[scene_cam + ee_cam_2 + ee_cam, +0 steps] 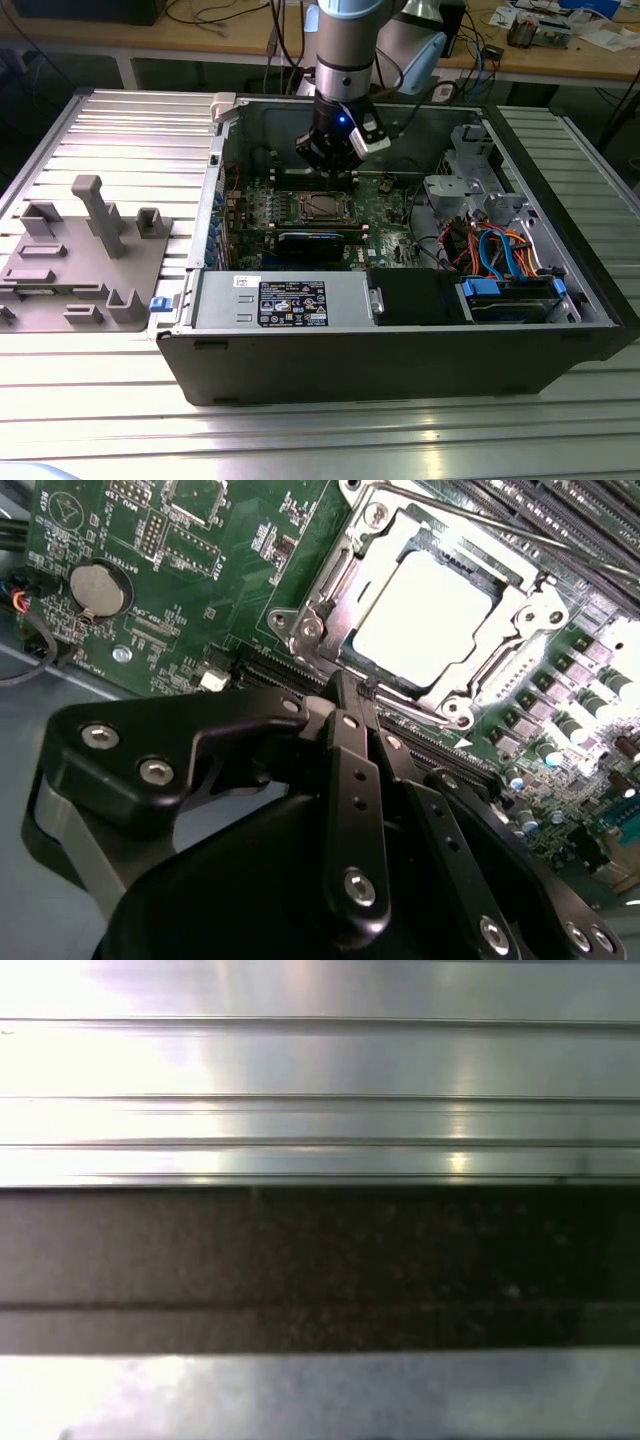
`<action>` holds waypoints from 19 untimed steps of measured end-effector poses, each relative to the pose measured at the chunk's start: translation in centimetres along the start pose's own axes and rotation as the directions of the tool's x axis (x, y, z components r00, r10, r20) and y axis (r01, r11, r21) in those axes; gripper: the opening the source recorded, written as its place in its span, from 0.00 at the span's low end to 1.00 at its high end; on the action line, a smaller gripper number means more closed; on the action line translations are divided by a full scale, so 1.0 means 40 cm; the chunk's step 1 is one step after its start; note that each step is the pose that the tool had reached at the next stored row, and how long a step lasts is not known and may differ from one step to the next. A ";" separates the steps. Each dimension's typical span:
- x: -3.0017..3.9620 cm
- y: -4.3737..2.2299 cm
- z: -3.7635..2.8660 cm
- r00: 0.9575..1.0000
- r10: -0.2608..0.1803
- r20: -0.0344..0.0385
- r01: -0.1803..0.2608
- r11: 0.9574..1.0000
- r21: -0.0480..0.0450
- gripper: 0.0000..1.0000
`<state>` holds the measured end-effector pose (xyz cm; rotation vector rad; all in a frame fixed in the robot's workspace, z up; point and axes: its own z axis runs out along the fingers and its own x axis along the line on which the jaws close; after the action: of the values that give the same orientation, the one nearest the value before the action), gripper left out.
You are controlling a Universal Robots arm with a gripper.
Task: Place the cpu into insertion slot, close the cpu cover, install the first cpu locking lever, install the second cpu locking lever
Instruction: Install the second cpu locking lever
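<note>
Closed and empty, the hand (362,692) hovers beside the cpu cover (330,595) (cpu (425,620) seated beneath).

Bright ribbed metal surface (320,1060) above a dark band (320,1260).

the arm comes down from the top of the exterior view, its silver-grey wrist section near vertical with a blue ring at its upper end; a blue light glows on the black wrist block; the end effector (325,160) points downward; in the second wrist view its black fingers (352,780) lie pressed together, tips meeting.
</note>
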<state>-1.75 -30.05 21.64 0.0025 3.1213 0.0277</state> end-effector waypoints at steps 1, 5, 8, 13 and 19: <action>0.000 0.000 -0.002 1.000 0.000 0.000 0.000 1.000 0.000 0.11; 0.000 0.000 -0.003 1.000 0.000 0.000 0.000 1.000 0.000 0.11; 0.000 0.000 -0.004 1.000 0.000 0.000 0.000 1.000 0.000 0.11; 0.000 -0.007 -0.004 1.000 0.000 0.000 0.000 1.000 0.000 0.11; 0.000 -0.010 -0.005 1.000 0.000 0.000 0.000 1.000 0.000 0.11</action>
<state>-1.76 -30.47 21.84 0.0024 3.1215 0.0271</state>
